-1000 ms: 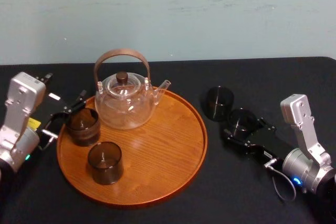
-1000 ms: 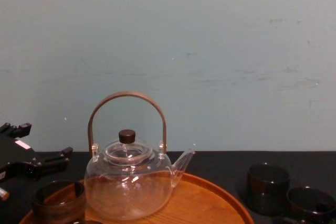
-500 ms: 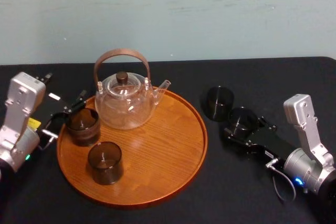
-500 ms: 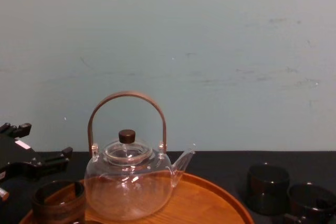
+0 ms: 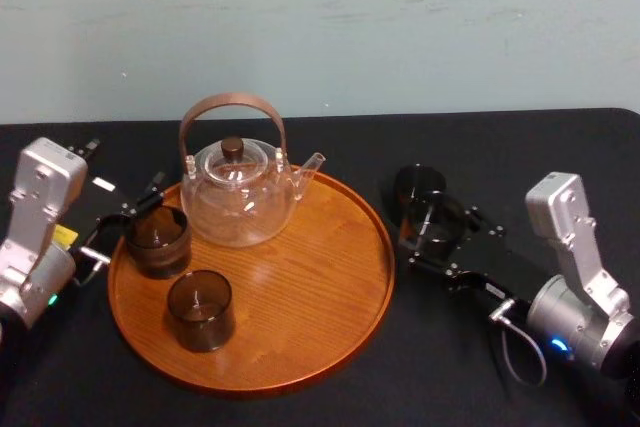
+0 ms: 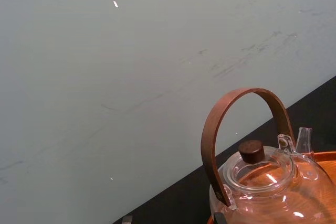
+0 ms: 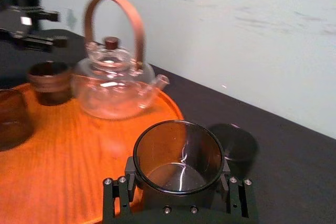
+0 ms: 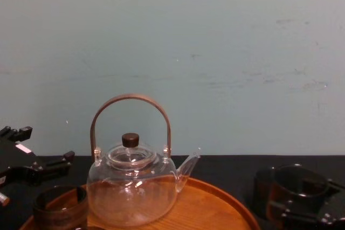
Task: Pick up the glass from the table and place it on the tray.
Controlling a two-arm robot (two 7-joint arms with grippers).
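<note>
Glass (image 7: 178,156): short, round, straight-walled cup of dark smoked glass, see-through, open top up, thin shiny rim, light glinting on its base. The right gripper (image 5: 445,244) holds it, black fingers set wide on either side of the wall. The glass sits upright in the gripper, just beside the tray's right rim, over the desk (image 5: 560,147), which is matte black. We cannot tell how far it clears the desk.

Tray (image 5: 300,287): large round disc of orange-brown wood with visible straight grain, a slight sheen and a low raised rim, on the left half of the desk.

Teapot (image 5: 238,192): clear glass, squat and rounded, with a small spout, a dark lid knob (image 8: 130,139) and an arched brown handle (image 6: 239,124). It stands at the tray's far edge.

We see two more smoked cups on the tray: rear cup (image 5: 157,239) at the left rim, front cup (image 5: 200,309) toward the near rim. A spare cup (image 5: 412,185) stands on the desk just behind the held glass.

The left gripper (image 5: 125,222) sits at the tray's left rim, fingers spread wide, just beside the rear cup.
</note>
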